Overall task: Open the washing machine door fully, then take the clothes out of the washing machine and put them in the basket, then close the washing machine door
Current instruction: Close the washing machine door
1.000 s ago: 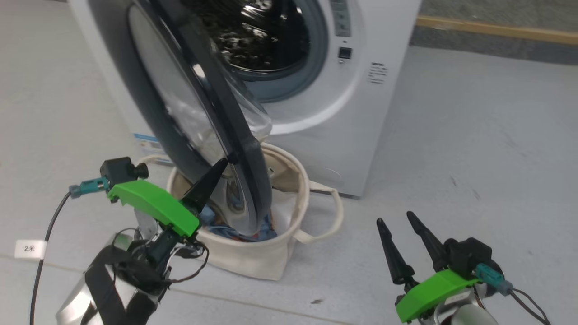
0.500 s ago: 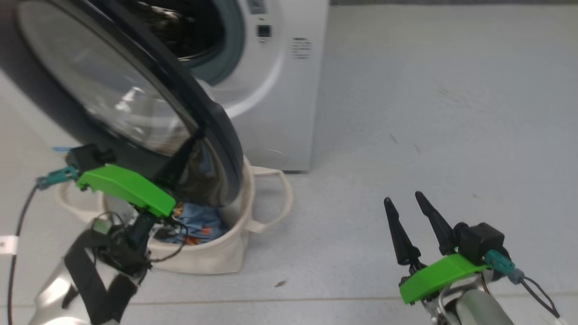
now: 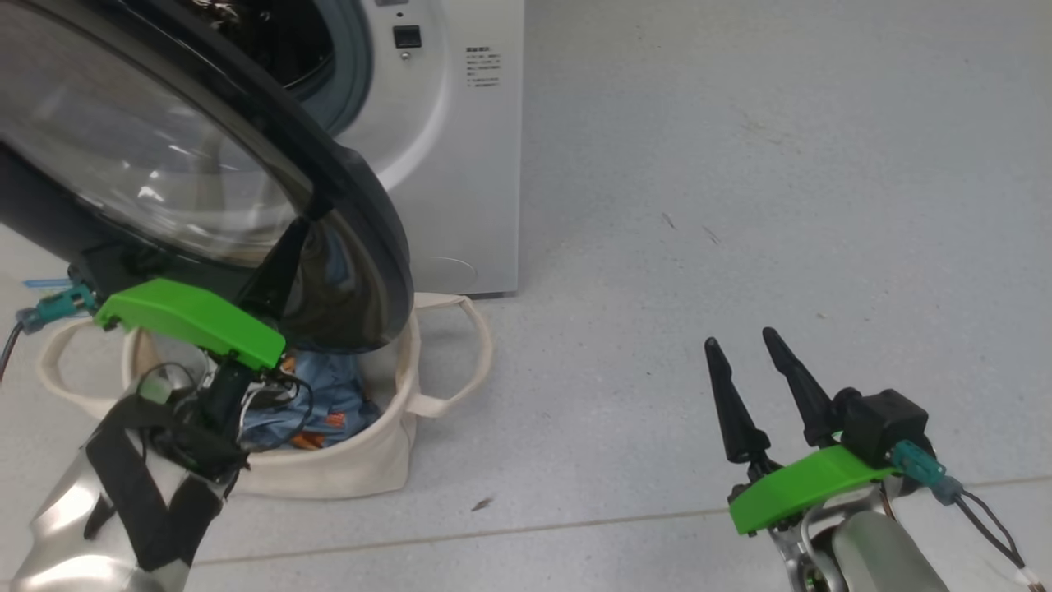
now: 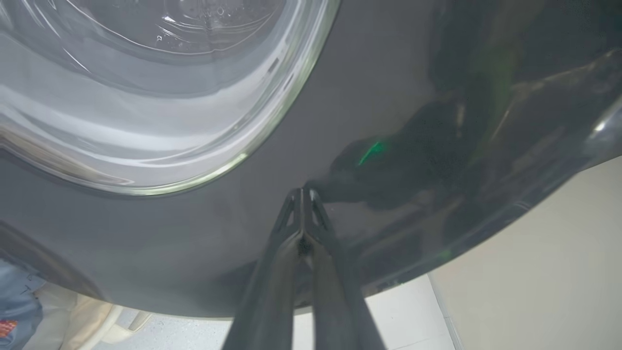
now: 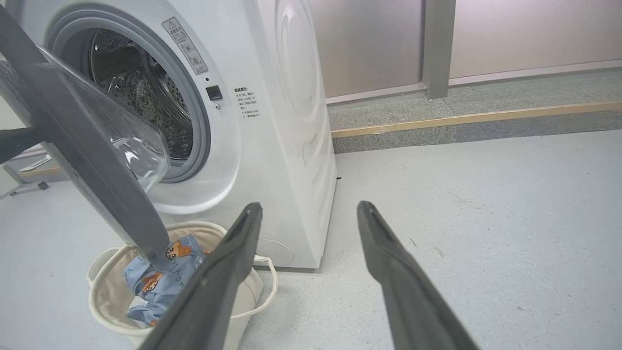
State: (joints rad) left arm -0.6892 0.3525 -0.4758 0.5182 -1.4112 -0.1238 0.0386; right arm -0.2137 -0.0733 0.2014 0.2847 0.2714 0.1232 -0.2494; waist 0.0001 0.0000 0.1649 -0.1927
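Down at its lower black rim, the washing machine door (image 3: 362,214) takes the left gripper (image 4: 302,193), pinched shut, tips pressed flat to push it closed, I'd judge. Clothes (image 5: 160,277) sit in the basket (image 3: 329,469) beneath, at the washing machine (image 5: 286,146) front. Right gripper (image 3: 740,341) spread wide, empty, clear of the door's swing.

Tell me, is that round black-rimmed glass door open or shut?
Open: the black-rimmed door stands away from the white washing machine, baring its steel drum.

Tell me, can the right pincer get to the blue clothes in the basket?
Probably yes: the right pincer is open, nothing stands between it and the basket, and the clothes show at its open top. The door hangs low over them, though.
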